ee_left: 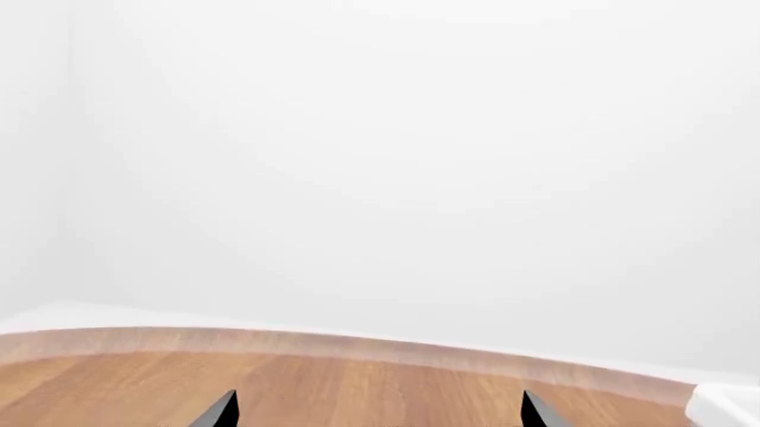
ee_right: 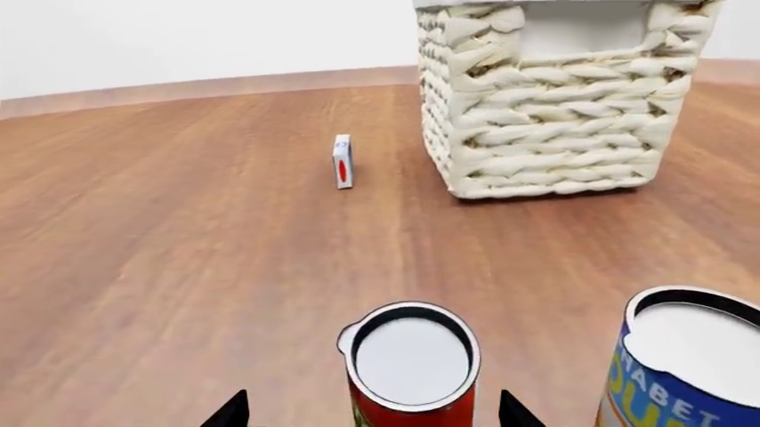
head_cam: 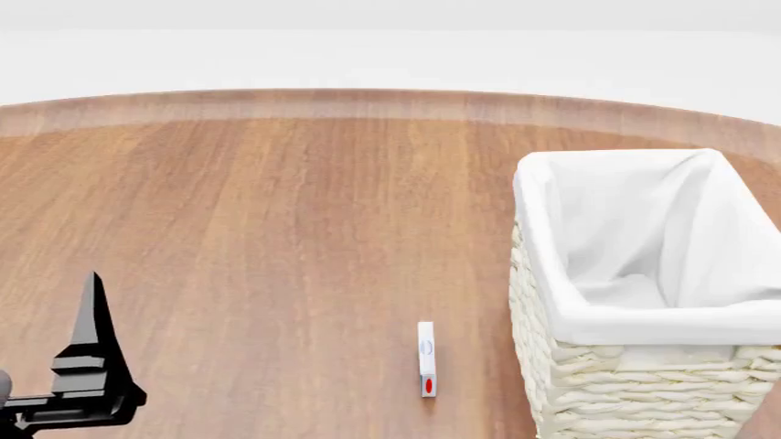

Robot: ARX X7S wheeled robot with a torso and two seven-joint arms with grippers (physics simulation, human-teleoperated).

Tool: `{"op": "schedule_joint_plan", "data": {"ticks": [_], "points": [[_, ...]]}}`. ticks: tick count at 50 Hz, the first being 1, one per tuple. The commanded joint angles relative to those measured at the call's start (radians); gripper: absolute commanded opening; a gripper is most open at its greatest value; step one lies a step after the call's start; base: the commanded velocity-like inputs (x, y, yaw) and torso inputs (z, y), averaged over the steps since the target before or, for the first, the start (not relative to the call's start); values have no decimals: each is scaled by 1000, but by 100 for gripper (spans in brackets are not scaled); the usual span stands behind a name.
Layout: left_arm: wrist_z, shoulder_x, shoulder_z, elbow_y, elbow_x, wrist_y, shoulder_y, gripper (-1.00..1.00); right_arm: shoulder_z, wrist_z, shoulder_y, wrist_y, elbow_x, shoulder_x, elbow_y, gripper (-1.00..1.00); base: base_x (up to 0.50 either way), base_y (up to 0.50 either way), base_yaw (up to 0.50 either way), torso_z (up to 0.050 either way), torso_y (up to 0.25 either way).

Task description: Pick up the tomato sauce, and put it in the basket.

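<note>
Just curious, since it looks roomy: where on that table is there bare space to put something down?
Bare wood spans from the left gripper to the small white box and back to the far edge. It is crowded where the tomato sauce stands beside the blue-and-yellow can, before the basket.

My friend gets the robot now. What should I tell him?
Left gripper: open, holding nothing, out over bare table.
Right gripper: open, one fingertip on either side of the tomato sauce, not closed on it yet.
The basket stands farther along the table, nothing showing inside it.
Nothing is done yet.
Left: close on the can, lift it, drop it in the basket.
</note>
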Motion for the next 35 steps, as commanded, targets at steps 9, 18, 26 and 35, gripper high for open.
{"op": "schedule_joint_plan", "data": {"ticks": [9,18,26,35], "points": [[2,-2,14,-33,2,34,6,100,0,10,61,14,29,10,76,100,0,0,0,0,0],[1,-4,17,-46,1,41,4,100,1,2,124,27,54,7,160,100,0,0,0,0,0],[5,-3,25,-75,6,59,0,100,-8,-4,155,43,63,7,189,100,0,0,0,0,0],[6,-8,16,-90,-3,70,0,100,-18,1,181,70,60,9,192,100,0,0,0,0,0]]}}
